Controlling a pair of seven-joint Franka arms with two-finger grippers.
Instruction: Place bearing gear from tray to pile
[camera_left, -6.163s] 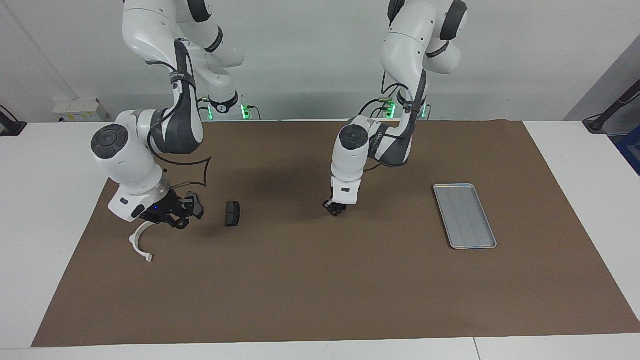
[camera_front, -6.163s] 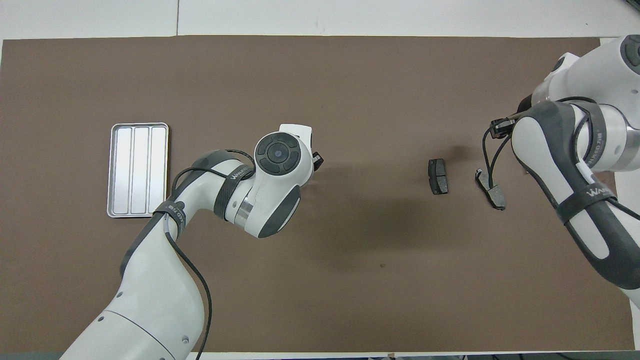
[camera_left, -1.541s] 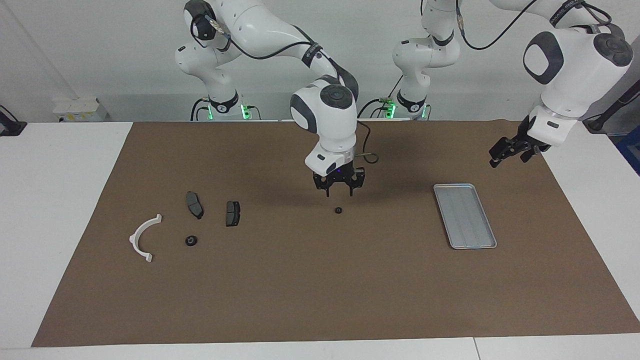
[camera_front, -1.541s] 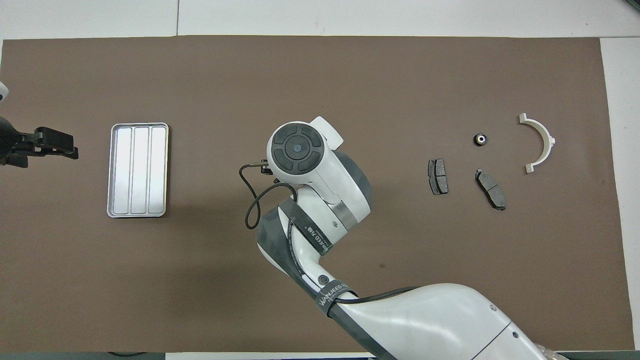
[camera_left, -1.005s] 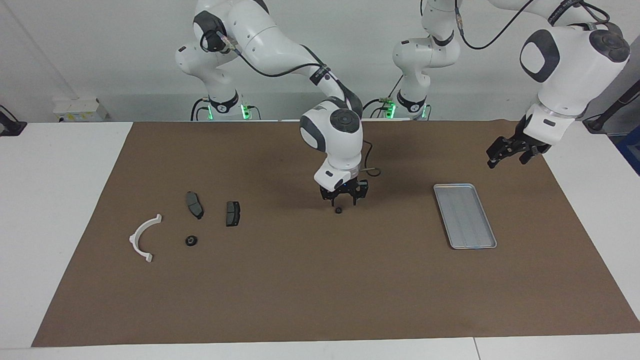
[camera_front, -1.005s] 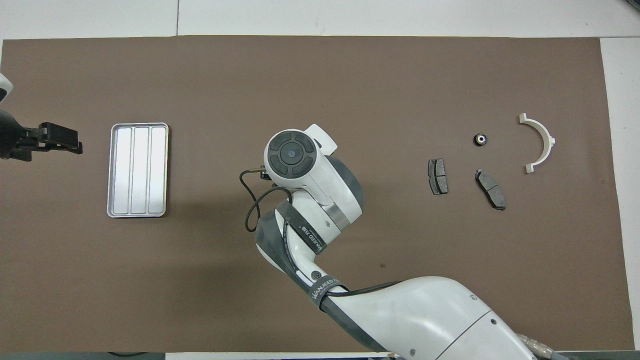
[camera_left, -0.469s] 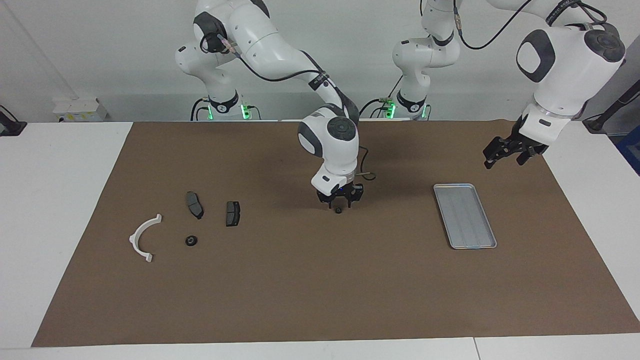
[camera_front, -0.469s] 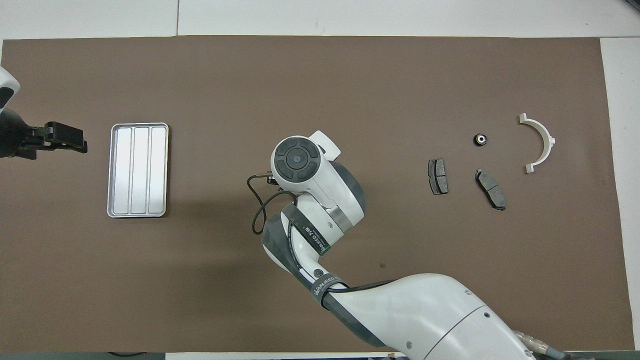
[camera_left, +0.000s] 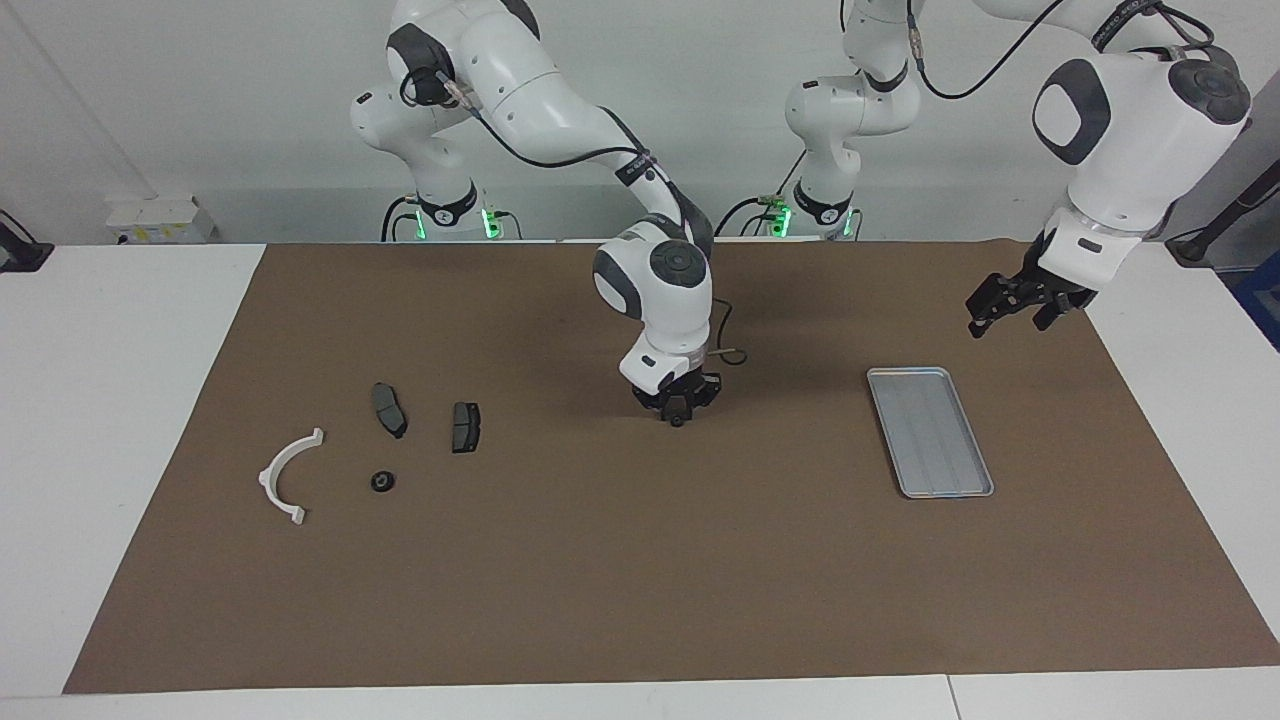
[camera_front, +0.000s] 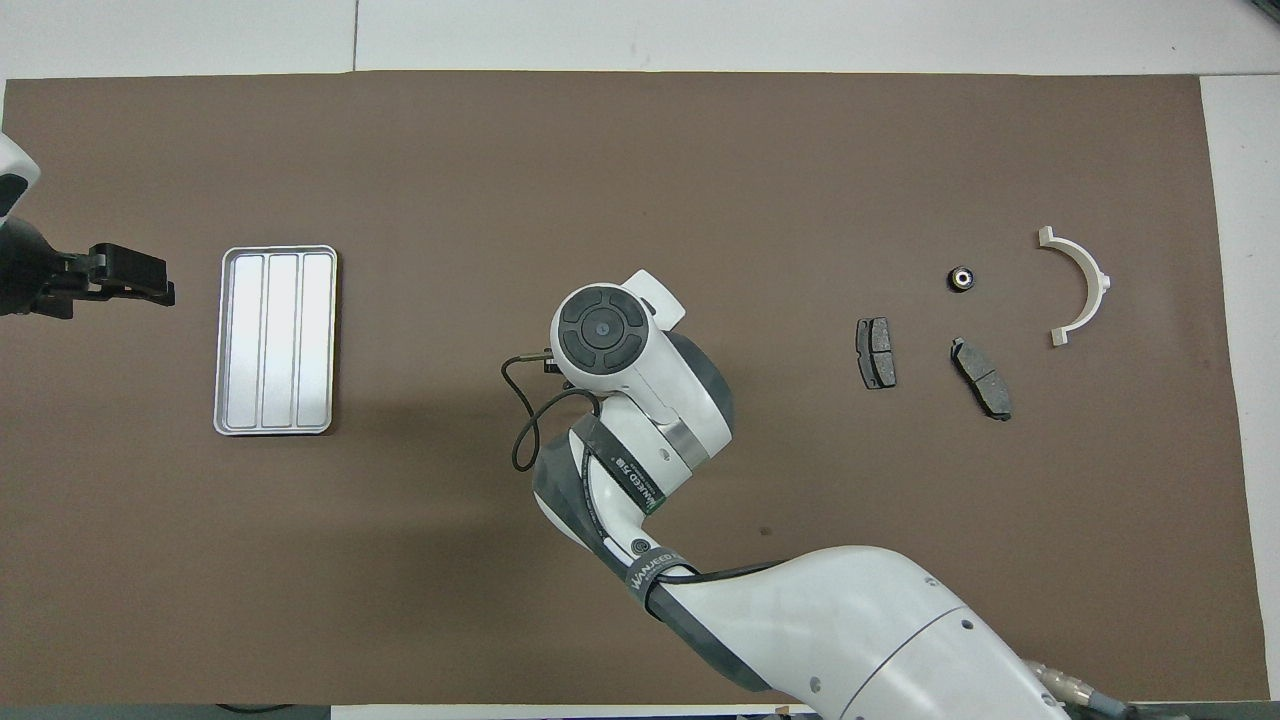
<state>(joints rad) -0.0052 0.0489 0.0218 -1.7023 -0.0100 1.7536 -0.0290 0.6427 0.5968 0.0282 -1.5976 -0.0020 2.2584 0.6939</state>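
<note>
Facing view: right gripper (camera_left: 678, 414) down at mid-counter, closing on a small gear (camera_left: 677, 421) resting on the mat (camera_left: 640, 600); overhead, the right arm's wrist hides both. Tray (camera_left: 930, 431) lies toward the left arm's end. Pile: two pads (camera_front: 877, 352), bracket (camera_front: 1080, 285), second gear (camera_front: 961, 278). Left gripper (camera_left: 990, 308) waits raised near the tray, fingers released.

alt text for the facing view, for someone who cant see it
The right gripper is down at the middle of the brown mat, closing on a small black bearing gear. Toward the right arm's end lie two brake pads, a second gear and a white bracket. The left gripper waits open above the mat near the empty tray.
</note>
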